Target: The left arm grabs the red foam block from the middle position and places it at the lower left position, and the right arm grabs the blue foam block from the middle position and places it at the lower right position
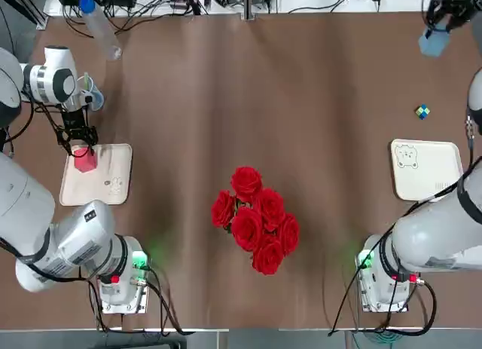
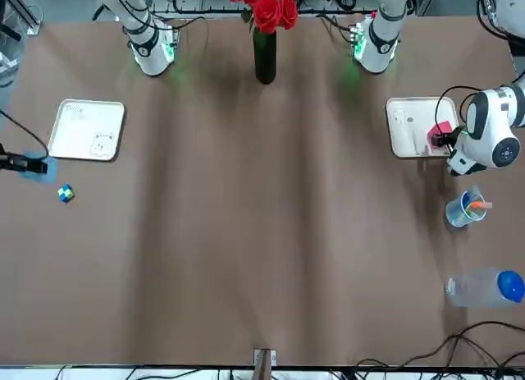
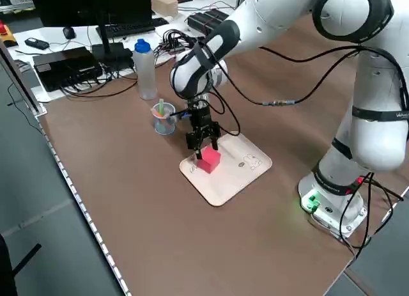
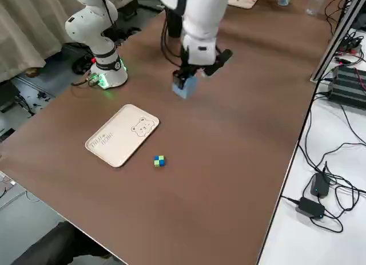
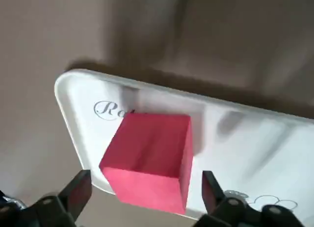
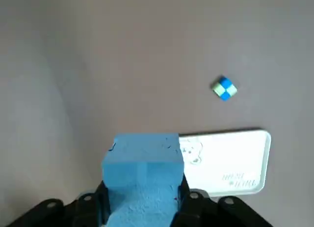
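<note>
"Red foam block: is it gripped?"
"No, the left gripper is spread wide by it; the block is set on the left tray."
"Blue foam block?"
"Clamped in the right gripper."

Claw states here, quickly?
Left claw: open, red foam block between its fingers, ungripped.
Right claw: closed on the blue foam block.

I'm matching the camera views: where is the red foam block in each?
Top: on the left tray, the red foam block.
Front: right side.
Left side: centre.
Right side: top edge.
Left wrist: lower middle.
Right wrist: not in it.
Shared landmark, all but right wrist: that tray.
</note>
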Motion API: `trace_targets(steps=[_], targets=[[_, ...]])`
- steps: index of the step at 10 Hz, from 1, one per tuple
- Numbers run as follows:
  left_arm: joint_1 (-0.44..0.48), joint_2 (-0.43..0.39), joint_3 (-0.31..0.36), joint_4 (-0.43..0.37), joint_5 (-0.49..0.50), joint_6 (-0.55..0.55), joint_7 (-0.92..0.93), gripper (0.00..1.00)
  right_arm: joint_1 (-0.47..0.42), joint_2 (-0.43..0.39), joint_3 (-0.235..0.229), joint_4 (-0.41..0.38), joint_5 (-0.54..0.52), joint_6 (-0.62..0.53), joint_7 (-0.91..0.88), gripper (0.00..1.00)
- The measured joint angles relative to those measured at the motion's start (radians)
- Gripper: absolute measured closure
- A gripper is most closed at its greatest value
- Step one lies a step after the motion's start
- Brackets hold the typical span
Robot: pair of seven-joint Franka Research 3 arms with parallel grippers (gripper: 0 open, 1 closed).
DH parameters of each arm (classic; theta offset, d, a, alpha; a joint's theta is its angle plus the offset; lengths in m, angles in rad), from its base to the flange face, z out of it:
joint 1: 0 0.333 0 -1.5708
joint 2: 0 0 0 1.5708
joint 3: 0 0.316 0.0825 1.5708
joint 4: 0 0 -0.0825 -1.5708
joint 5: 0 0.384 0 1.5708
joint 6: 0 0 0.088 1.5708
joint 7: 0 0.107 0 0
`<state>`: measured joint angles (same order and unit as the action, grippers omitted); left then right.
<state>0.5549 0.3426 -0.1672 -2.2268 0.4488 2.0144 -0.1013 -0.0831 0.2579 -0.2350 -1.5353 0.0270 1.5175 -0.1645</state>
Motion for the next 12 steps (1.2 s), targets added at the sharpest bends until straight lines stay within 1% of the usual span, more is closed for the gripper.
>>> trace_targets(steps=[1, 2, 3, 4, 5, 6, 7, 8, 9, 10, 11, 12], targets=[[0.000, -0.013, -0.003, 0.006, 0.000, -0.013, 0.000, 0.00, -0.030, -0.028, 0.000, -0.076, -0.023, 0.040, -0.039, 0.48], [0.001, -0.040, -0.016, 0.020, 0.000, -0.052, 0.000, 0.00, -0.052, -0.053, 0.000, -0.158, -0.044, 0.102, -0.067, 0.47], [0.001, -0.077, -0.038, 0.046, -0.001, -0.105, 0.009, 0.00, -0.074, -0.076, 0.000, -0.248, -0.054, 0.179, -0.092, 0.46], [0.001, -0.115, -0.067, 0.085, -0.030, -0.159, 0.031, 0.00, -0.104, -0.090, 0.000, -0.322, -0.061, 0.241, -0.129, 0.46], [-0.001, -0.149, -0.098, 0.148, -0.086, -0.221, 0.052, 0.00, -0.138, -0.096, 0.001, -0.371, -0.079, 0.283, -0.169, 0.46], [-0.003, -0.171, -0.123, 0.245, -0.136, -0.302, 0.077, 0.00, -0.177, -0.098, 0.000, -0.412, -0.105, 0.334, -0.218, 0.46], [-0.005, -0.179, -0.143, 0.369, -0.190, -0.385, 0.093, 0.00, -0.209, -0.098, 0.000, -0.460, -0.120, 0.408, -0.265, 0.46], [-0.007, -0.180, -0.161, 0.482, -0.247, -0.437, 0.101, 0.00, -0.231, -0.098, 0.000, -0.522, -0.137, 0.499, -0.286, 0.46], [-0.010, -0.182, -0.187, 0.556, -0.303, -0.456, 0.101, 0.00, -0.247, -0.097, 0.001, -0.587, -0.166, 0.588, -0.295, 0.46], [-0.031, -0.184, -0.203, 0.611, -0.360, -0.460, 0.100, 0.00, -0.268, -0.097, 0.001, -0.643, -0.187, 0.654, -0.303, 0.46], [-0.077, -0.188, -0.199, 0.645, -0.388, -0.463, 0.093, 0.00, -0.291, -0.097, 0.001, -0.675, -0.191, 0.689, -0.325, 0.46], [-0.142, -0.197, -0.184, 0.664, -0.397, -0.464, 0.075, 0.00, -0.313, -0.098, 0.001, -0.694, -0.192, 0.709, -0.352, 0.46]])
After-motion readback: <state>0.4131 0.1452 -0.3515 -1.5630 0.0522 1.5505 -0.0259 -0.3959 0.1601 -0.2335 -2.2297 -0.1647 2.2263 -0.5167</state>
